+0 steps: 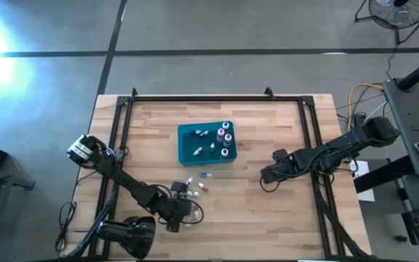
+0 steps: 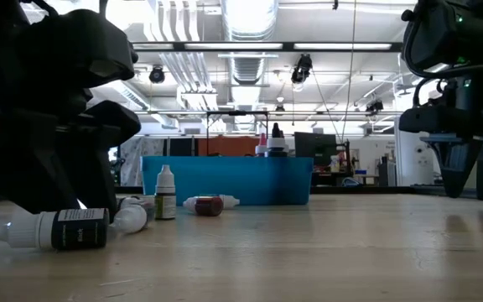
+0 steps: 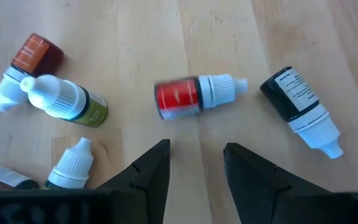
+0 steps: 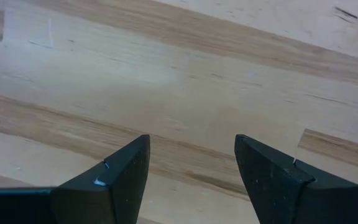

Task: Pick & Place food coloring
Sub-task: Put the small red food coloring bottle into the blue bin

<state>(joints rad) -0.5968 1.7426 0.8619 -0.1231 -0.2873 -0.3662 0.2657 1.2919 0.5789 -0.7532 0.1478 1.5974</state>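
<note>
On the pale wooden counter (image 3: 229,25), a red-labelled food coloring bottle (image 3: 194,96) (white cap) is lying just beyond the left gripper (image 3: 196,163), whose fingers are standing apart, holding nothing.

The left gripper (image 3: 196,163) is seen above a wooden table (image 3: 135,37), its fingers parted with nothing between them. Just ahead lies a red-labelled bottle (image 3: 194,96); a black bottle (image 3: 298,107) lies to one side, and a brown bottle (image 3: 31,62) and an olive bottle (image 3: 67,102) to the other.
</note>
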